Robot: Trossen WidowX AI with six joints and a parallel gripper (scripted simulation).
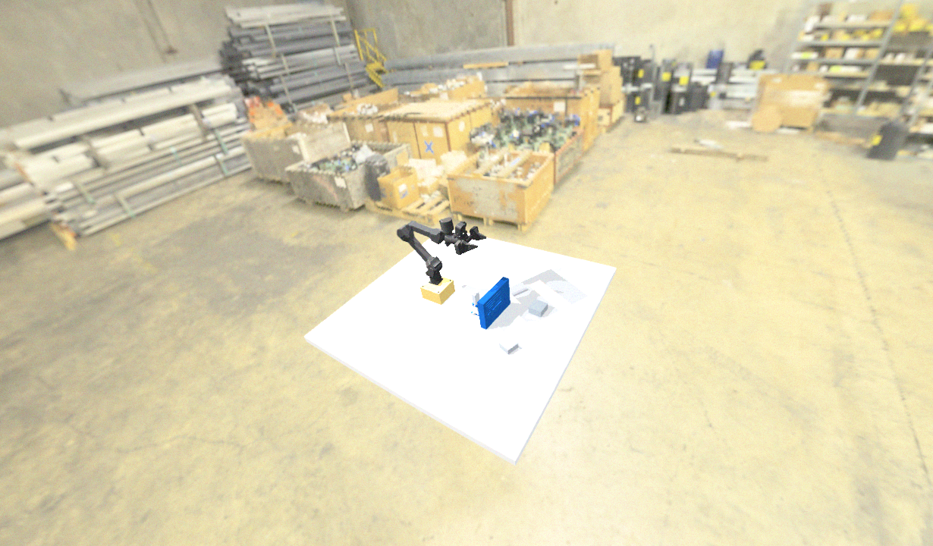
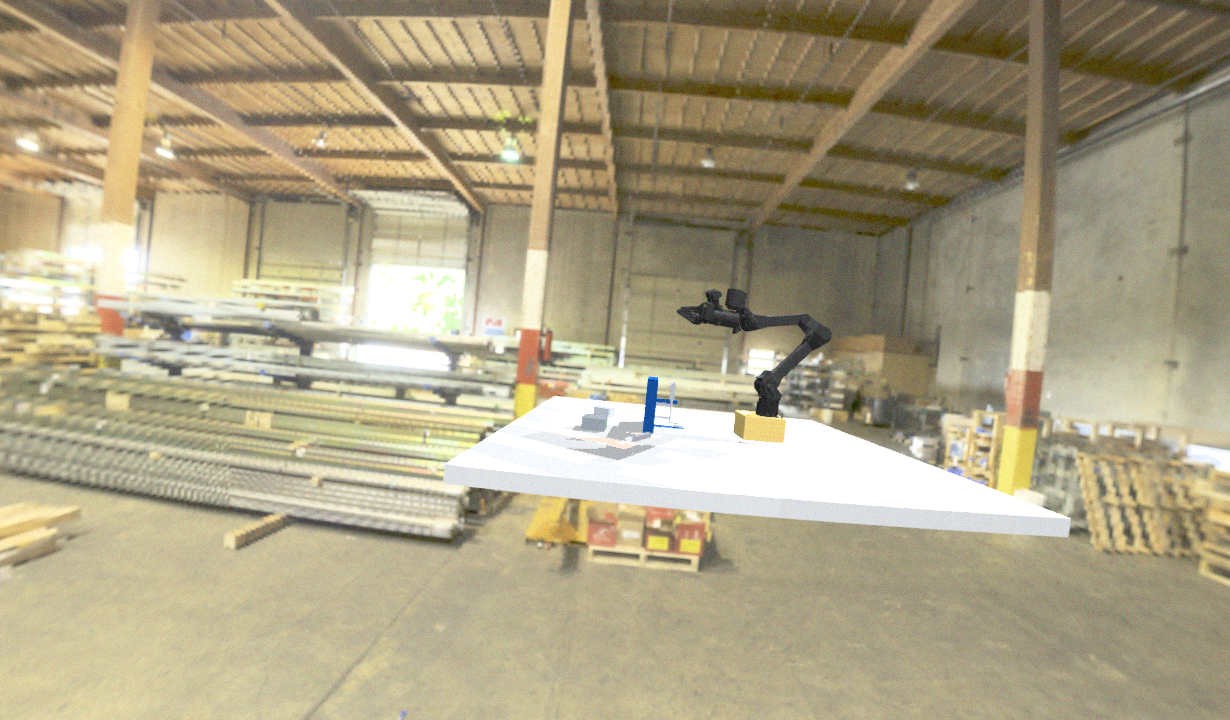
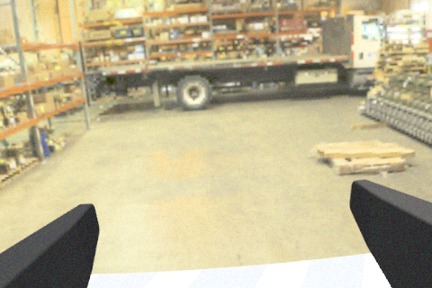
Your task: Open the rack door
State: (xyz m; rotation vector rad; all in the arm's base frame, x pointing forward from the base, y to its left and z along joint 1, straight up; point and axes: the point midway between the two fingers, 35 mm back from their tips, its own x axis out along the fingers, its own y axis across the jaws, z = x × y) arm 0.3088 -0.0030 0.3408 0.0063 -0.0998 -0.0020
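Note:
The rack, a blue upright panel, stands on the white table. A small white upright part, perhaps the handle, stands on the panel's arm side, with thin blue bars beside it. It is too small to tell how far the handle is turned or the door's angle. My gripper is open and empty, high above the table and above the rack, touching nothing. The wrist view shows neither rack nor handle.
A grey block and a smaller pale block lie on the far side of the rack from the arm. A thin pale bar lies close behind the panel. The arm stands on a yellow base.

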